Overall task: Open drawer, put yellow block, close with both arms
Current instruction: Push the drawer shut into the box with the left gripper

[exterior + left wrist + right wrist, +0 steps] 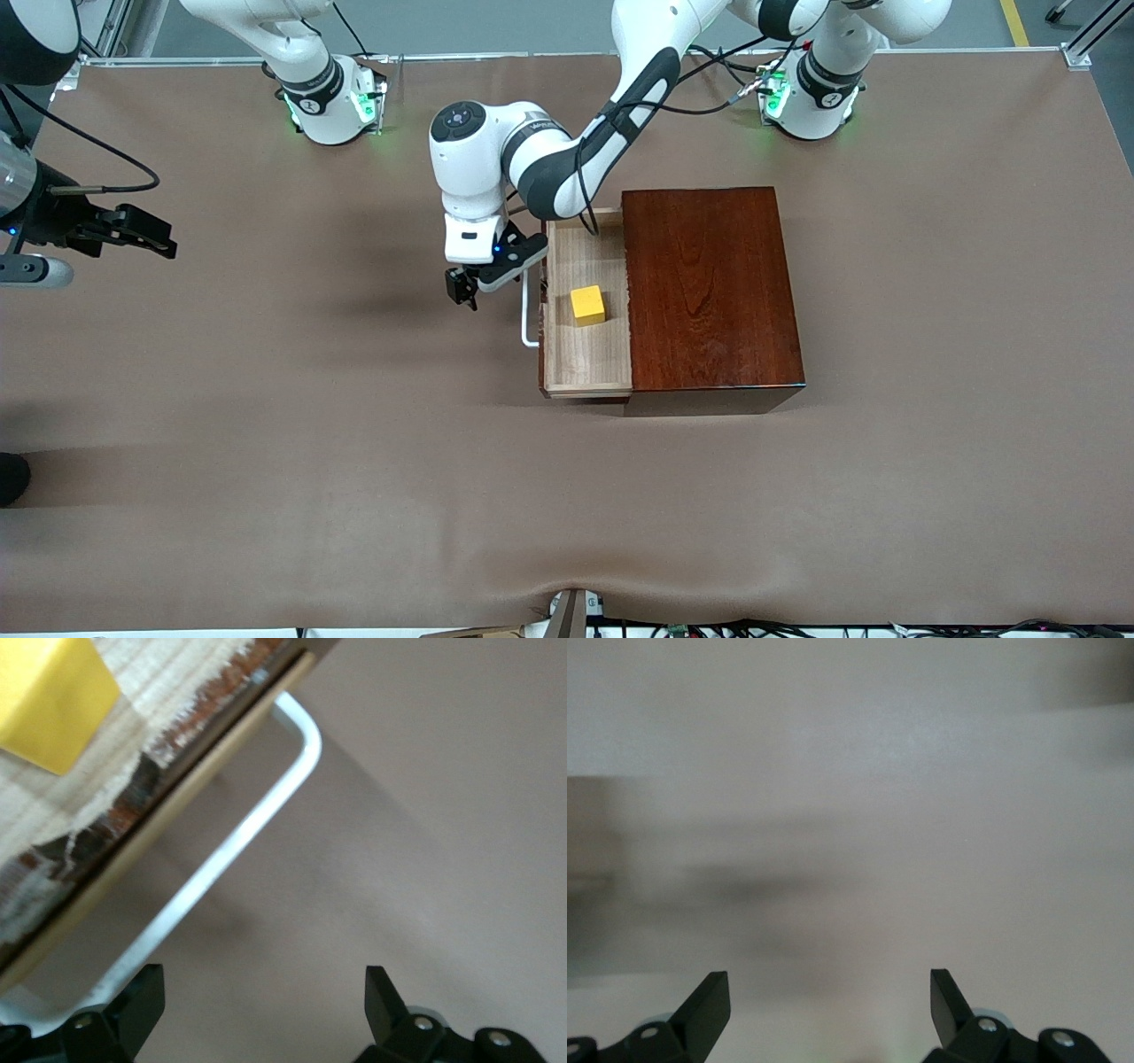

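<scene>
The dark reddish-brown box stands mid-table with its pale-wood drawer pulled out toward the right arm's end. The yellow block lies in the drawer; it also shows in the left wrist view. The white bar handle is on the drawer front and shows in the left wrist view. My left gripper is open and empty, just beside the handle, apart from it. My right gripper is open and empty over bare table near the right arm's end.
The brown table cover spreads all round the box. A small mount and cables sit at the table edge nearest the front camera. A dark object shows at the right arm's end of the table.
</scene>
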### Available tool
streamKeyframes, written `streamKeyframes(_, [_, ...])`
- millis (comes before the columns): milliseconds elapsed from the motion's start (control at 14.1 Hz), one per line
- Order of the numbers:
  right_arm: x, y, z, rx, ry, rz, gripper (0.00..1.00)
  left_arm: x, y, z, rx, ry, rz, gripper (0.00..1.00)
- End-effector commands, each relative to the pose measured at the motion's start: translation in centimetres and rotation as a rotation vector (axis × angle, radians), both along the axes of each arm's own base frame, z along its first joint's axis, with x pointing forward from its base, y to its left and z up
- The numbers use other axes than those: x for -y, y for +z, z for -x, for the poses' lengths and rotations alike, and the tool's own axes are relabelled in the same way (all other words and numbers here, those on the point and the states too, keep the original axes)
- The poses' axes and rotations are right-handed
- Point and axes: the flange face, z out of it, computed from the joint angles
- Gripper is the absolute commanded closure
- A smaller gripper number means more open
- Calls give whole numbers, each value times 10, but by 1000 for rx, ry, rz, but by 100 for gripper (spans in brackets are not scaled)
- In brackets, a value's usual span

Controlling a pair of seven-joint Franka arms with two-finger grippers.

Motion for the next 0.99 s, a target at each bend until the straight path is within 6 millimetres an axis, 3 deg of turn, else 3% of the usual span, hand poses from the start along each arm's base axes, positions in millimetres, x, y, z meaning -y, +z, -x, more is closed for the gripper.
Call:
streamKeyframes(0, [8, 10, 3, 30, -32, 2, 0, -5, -3, -4, -4, 25, -53, 0])
streamKeyframes(213, [11, 10, 2, 44, -42, 1, 0, -20, -4, -17, -30, 51, -92, 0])
streamKeyframes(567, [-8, 16, 2, 54, -83, -5, 0, -48, -18, -33, -89, 104, -177, 0])
streamKeyframes(922, [4, 25, 2, 65, -58, -26, 0, -77, -21, -49, -147, 159, -253, 0])
